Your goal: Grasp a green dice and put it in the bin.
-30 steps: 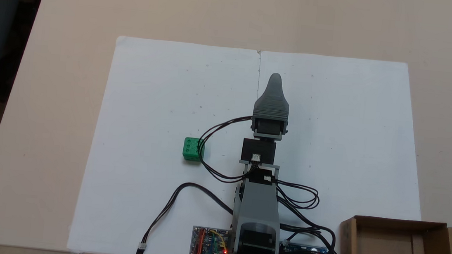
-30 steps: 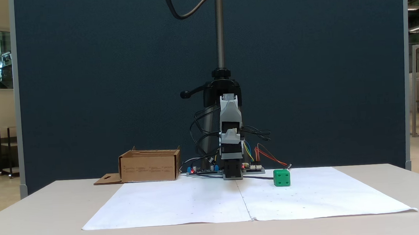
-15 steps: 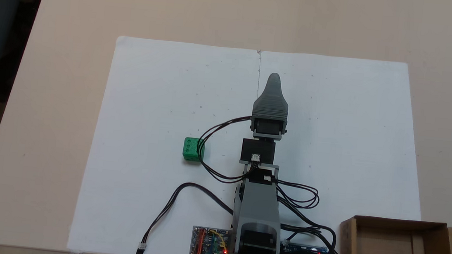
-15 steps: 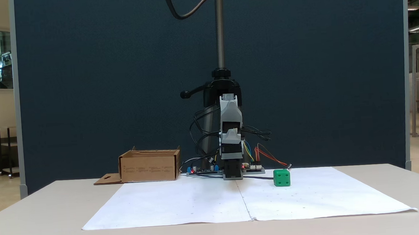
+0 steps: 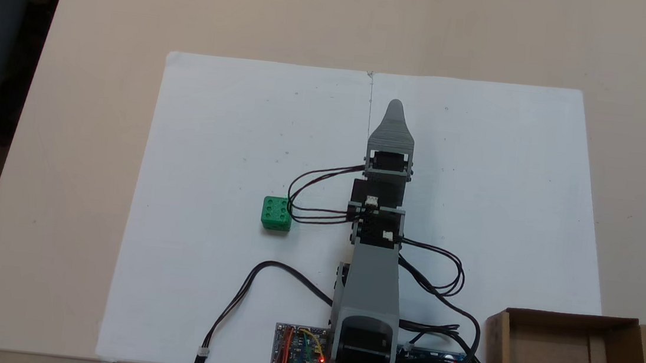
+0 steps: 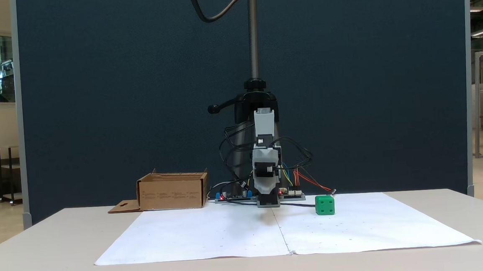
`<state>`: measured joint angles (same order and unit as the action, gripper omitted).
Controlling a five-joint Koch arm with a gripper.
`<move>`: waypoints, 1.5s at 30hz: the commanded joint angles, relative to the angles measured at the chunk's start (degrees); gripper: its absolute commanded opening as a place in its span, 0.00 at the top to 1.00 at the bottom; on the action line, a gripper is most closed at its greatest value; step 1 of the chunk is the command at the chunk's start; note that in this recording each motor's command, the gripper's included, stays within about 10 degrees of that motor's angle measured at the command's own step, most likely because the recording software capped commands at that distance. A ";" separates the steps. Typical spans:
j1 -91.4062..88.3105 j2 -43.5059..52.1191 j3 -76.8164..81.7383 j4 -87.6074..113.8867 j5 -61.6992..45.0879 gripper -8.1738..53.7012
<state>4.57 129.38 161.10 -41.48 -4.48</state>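
Since a second ago the arm (image 5: 372, 269) is stretching farther up the frame in the top-down fixed view and dipping lower in the front-on one, while the green dice (image 5: 276, 213) and the bin (image 5: 566, 359) are lying where they were. The gripper (image 5: 395, 106) is now pointing along the paper's centre seam, its jaws stacked one behind the other for both cameras, so I cannot tell whether they are parted or closed.

This is looking like the opening reach, with nothing gripped yet. The next move is calling for a swing toward the left of the top-down frame, jaws spread, then a descent over the cube.

Going near to far in the front-on view: the white paper (image 6: 356, 229) is covering the worktop (image 6: 43, 256); the dice (image 6: 325, 204) is sitting on it right of centre, a bright green cube with sunken round pips, just beside a loop of black cable (image 5: 309, 204); the cardboard bin (image 6: 173, 191) is standing behind on the left, well apart from the dice.
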 commanded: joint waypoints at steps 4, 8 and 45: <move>3.43 6.50 -10.28 20.46 -0.26 0.15; 3.96 6.50 -23.36 35.66 6.06 0.15; -39.64 5.27 -56.43 114.61 57.48 0.18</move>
<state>-33.93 129.38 107.93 70.75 46.85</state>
